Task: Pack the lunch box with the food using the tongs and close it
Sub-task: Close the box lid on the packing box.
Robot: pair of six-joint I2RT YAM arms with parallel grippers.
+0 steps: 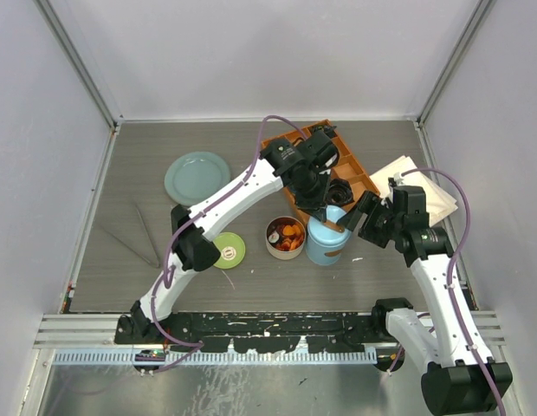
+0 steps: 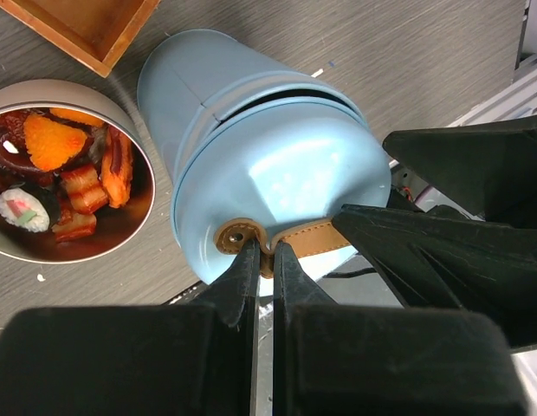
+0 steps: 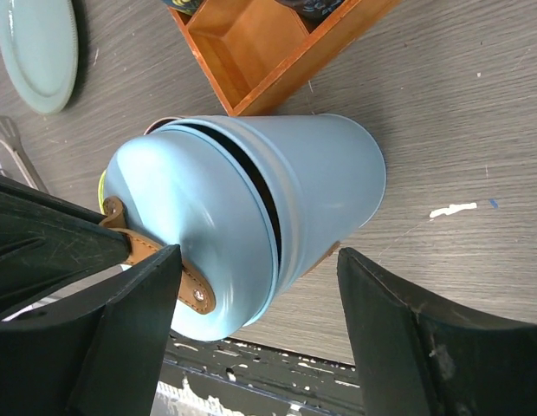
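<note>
Light-blue cylinder (image 1: pixel 327 243) stands just right of the filled steel tin (image 1: pixel 286 237), with my right gripper (image 3: pixel 258 260) straddling it, jaws apart. Its blue lid (image 2: pixel 277 182) sits askew with a gap showing. My left gripper (image 2: pixel 264 260) pinches the leather strap (image 2: pixel 307 238), so I level the lid, then press straight down.

The light-blue cylinder (image 1: pixel 327 244) stands upright. Its blue lid (image 2: pixel 277 173) sits askew on top, with a dark gap along one side and a tan strap (image 2: pixel 310 237) across it. Just left of the cylinder, the open steel tin (image 1: pixel 269 243) holds orange, red and brown food (image 2: pixel 56 143). The green lid (image 1: pixel 229 250) lies flat farther left of the cylinder, and the tongs (image 1: pixel 145 234) lie well apart, farthest left.
</note>
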